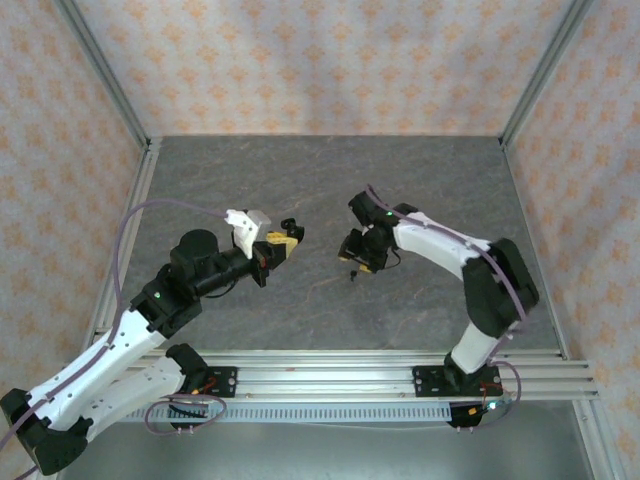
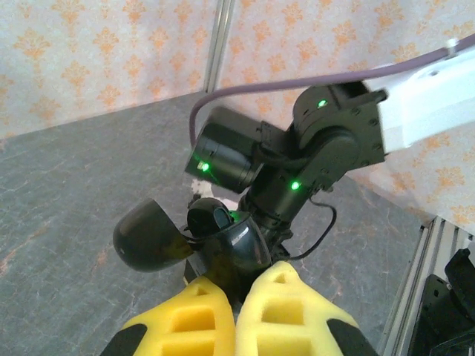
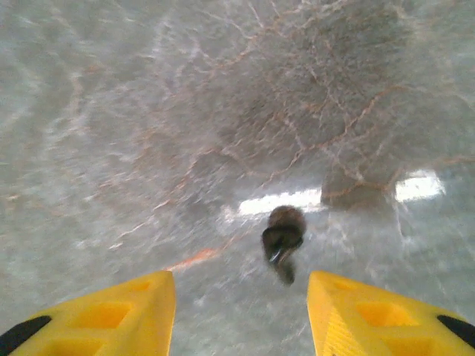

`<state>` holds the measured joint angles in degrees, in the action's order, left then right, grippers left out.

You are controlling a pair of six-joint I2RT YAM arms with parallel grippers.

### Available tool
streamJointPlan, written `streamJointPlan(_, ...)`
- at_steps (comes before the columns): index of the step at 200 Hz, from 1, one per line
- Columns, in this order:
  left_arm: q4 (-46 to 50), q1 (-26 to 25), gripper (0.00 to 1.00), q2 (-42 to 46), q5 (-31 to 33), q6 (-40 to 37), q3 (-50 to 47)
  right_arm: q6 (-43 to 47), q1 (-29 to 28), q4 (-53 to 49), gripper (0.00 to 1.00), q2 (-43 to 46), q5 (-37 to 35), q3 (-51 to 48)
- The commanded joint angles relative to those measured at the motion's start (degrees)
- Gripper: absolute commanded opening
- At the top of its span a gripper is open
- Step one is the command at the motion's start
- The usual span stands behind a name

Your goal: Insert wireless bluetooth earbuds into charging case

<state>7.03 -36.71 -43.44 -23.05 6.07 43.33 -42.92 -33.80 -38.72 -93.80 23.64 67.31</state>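
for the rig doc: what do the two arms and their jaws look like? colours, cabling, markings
Both look alike. The left arm and right arm have white link shells between black joint housings, on black bases bolted to an aluminium rail. A purplish-grey cable runs along each. Small green lights glow on the joints. The jaws are yellow with recessed pockets and black patches toward the base. No printed markings are legible.
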Motion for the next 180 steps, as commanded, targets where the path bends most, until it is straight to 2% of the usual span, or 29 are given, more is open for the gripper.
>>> streamJointPlan(1,-2.20,-0.02,0.00,-0.85,1.33,-2.04,1.45,-5.42,0.29,-2.64,0.54,9.58,-1.03,3.88)
streamJointPlan(55,-6.60,-0.01,0.00,-5.56,0.75,-2.74,4.16,-19.83,-0.45,5.41,0.59,16.90,5.13,8.78)
streamJointPlan(135,-9.99,-0.03,0.00,-11.53,-0.59,-2.68,7.84,-29.91,-4.34,14.54,0.62,17.27,8.08,10.26)
streamJointPlan(180,-11.91,0.03,0.00,-12.96,-0.69,-1.49,8.01,-31.21,-4.52,15.65,0.63,17.31,8.59,10.72)
